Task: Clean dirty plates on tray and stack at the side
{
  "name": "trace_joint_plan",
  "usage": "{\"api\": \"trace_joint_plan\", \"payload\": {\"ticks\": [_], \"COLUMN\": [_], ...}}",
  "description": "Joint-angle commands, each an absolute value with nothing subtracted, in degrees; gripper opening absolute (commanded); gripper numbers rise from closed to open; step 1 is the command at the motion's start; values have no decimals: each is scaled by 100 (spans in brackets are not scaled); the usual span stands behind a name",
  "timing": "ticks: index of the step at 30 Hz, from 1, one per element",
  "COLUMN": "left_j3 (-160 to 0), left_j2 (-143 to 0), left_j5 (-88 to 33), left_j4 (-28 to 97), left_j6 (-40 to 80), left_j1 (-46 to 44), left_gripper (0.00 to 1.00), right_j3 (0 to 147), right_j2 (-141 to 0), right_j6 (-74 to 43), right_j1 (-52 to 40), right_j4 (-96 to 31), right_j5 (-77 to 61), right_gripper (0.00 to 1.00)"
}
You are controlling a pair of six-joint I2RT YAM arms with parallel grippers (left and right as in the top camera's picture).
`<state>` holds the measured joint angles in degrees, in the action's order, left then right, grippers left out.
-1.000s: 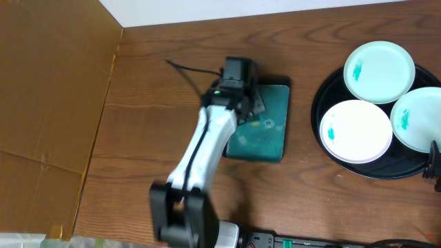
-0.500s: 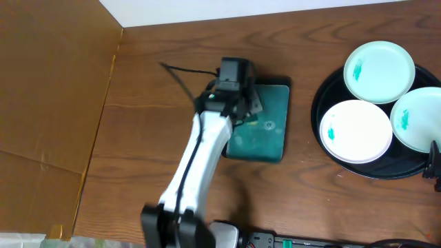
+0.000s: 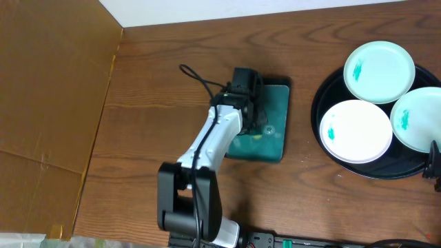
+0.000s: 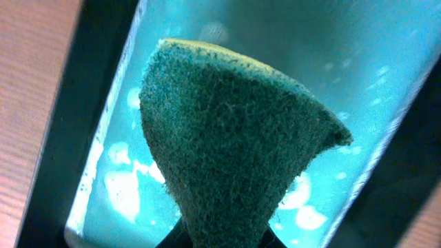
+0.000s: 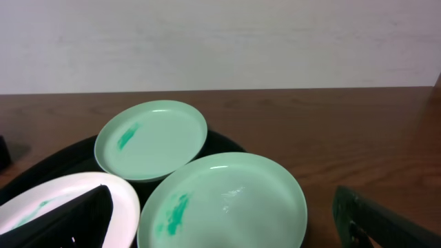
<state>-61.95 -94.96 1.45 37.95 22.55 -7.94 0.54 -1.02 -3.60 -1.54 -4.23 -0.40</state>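
Note:
Three dirty plates lie on the round black tray (image 3: 316,114): one at the back (image 3: 379,71), one at the front left (image 3: 355,131), one at the right (image 3: 420,118). Each has a teal smear. My left gripper (image 3: 252,116) hangs over the rectangular teal tray (image 3: 272,141) and is shut on a dark green sponge (image 4: 227,138) above the wet tray bottom (image 4: 344,76). My right gripper (image 5: 224,227) is open and empty, low at the round tray's near edge, with the nearest plate (image 5: 234,186) between its fingers. The other plates (image 5: 151,138) (image 5: 41,203) lie beyond.
A brown cardboard sheet (image 3: 48,89) covers the table's left side. A white wall runs along the back edge. A power strip and cables (image 3: 275,240) lie at the front edge. My left arm (image 3: 207,148) stretches from the front middle to the teal tray.
My left arm has swung, and its gripper with the sponge has shifted a little right and forward over the teal tray. The plates and the right arm have not moved.

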Motion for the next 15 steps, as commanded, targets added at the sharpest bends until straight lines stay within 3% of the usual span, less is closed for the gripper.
{"api": "trace_joint_plan", "payload": {"ticks": [1,15], "left_j3": [-6486,-6716], "left_j2": [-9111,-6984], "left_j5": [104,-934], "left_j4": [3809,3800], "left_j6": [2303,2438], "left_j1": [-781,-786], "left_gripper": [7,6], "right_j3": [30,30], "right_j2": [-86,-86], "right_j6": [-292,-292], "right_j1": [-117,-117], "right_j4": [-427,-425], "right_j5": [-27,-27], "right_gripper": [99,99]}}
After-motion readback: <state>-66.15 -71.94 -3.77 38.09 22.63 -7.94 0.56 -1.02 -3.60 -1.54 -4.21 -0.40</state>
